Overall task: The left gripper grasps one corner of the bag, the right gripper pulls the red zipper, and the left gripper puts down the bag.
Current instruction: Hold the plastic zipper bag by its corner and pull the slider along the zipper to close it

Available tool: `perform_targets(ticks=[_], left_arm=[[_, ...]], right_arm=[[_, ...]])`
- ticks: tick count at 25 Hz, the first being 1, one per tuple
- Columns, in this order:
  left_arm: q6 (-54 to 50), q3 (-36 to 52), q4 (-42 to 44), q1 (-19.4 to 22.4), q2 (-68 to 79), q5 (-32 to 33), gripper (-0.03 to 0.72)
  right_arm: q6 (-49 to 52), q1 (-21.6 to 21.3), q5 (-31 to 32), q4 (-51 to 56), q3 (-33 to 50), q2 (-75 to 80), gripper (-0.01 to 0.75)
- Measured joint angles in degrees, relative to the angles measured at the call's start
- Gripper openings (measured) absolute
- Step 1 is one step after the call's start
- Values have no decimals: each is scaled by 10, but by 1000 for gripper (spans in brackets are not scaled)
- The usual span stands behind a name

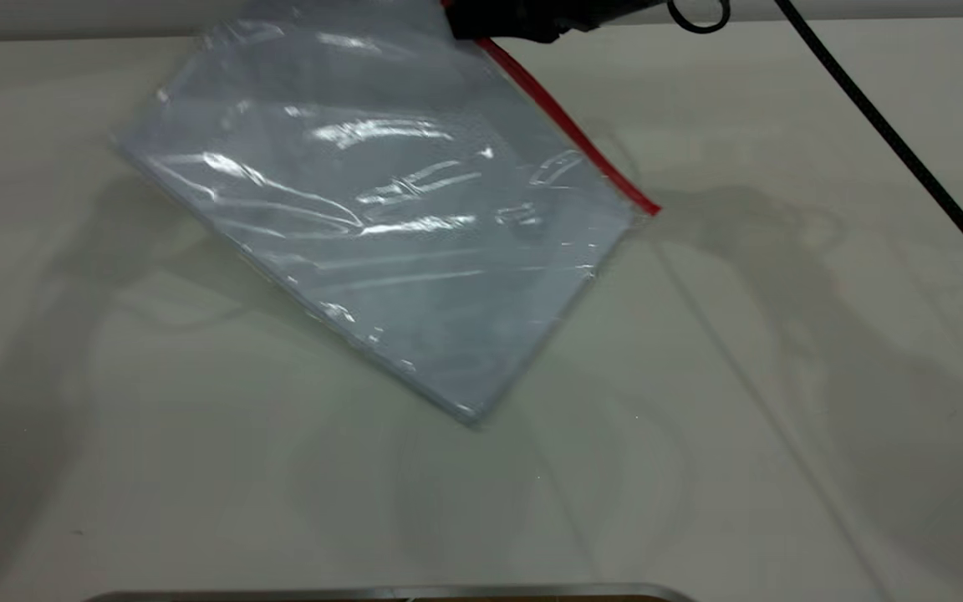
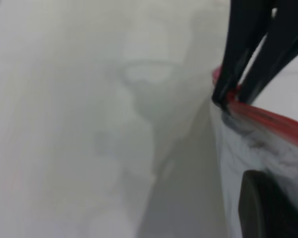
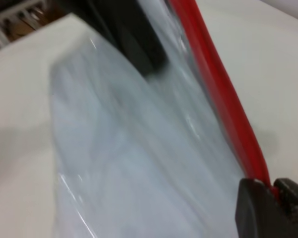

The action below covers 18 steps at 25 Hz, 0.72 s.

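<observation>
The bag (image 1: 381, 226), clear, glossy and wrinkled over a pale sheet, hangs tilted above the table with its lowest corner near the surface. The red zipper (image 1: 569, 130) runs along its right long edge. On the zipper, my right gripper (image 1: 523, 25) with its cable loop (image 1: 699, 12) sits against the frame's top. In the right wrist view my right gripper (image 3: 278, 191) is shut on the red zipper (image 3: 223, 104). My left gripper (image 2: 249, 181) is shut on the bag (image 2: 268, 153) at its upper corner. The left gripper (image 3: 139, 44) also shows beside the zipper.
A pale table (image 1: 782, 418) lies under the bag. A black cable (image 1: 891, 134) crosses the right side diagonally. A metal edge (image 1: 381, 594) lines the front. A rack-like structure (image 3: 10, 20) stands beyond the table's edge.
</observation>
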Motion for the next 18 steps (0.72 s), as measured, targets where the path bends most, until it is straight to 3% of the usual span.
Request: perform_targets(ticks=[5,9,18], left_arm=[[35,0,-47,22,-10,0,53],[57,0,-84,35,-14,0,53],[66,0,-101,43,-16,4,53]], right_arm=[[0,-1,-45,-21,0,6,35],[22,-2,-75,-99,0,9,35],[192,-41,-69,-314,1,37,35]])
